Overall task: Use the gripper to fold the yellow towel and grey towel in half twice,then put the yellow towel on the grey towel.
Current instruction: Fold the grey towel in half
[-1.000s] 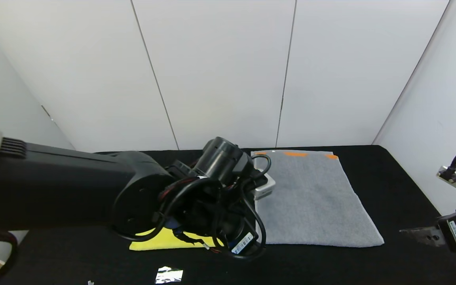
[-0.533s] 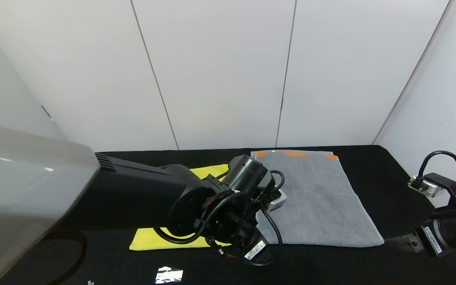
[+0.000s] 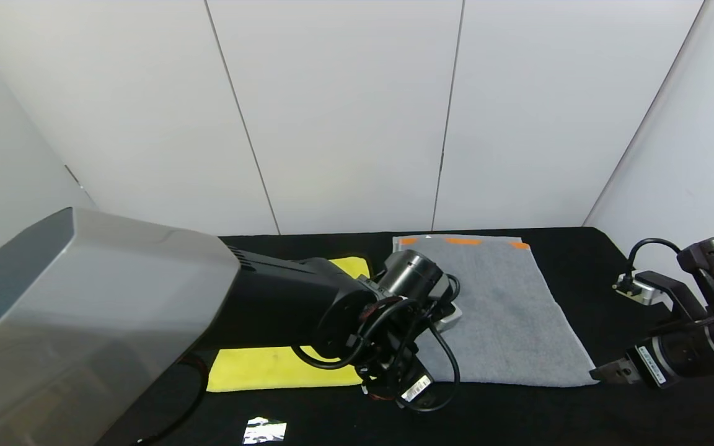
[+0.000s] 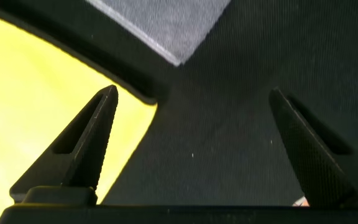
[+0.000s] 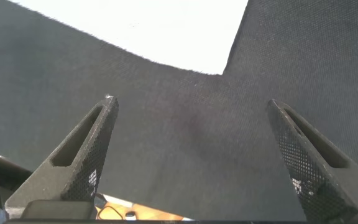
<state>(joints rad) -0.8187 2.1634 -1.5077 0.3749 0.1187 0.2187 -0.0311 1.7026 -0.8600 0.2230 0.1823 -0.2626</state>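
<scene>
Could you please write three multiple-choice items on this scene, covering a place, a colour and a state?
1. Where does the yellow towel lie relative to the grey towel?
A. on top of it
B. to its left, on the table
C. to its right

2. What colour are the patches along the grey towel's far end?
A. orange
B. blue
C. green

3. How is the left gripper?
A. shut on the yellow towel
B. shut, empty
C. open

Answers: 1 B, the head view shows them side by side; 2 A, orange patches show there; 3 C, its fingers stand wide apart, holding nothing.
</scene>
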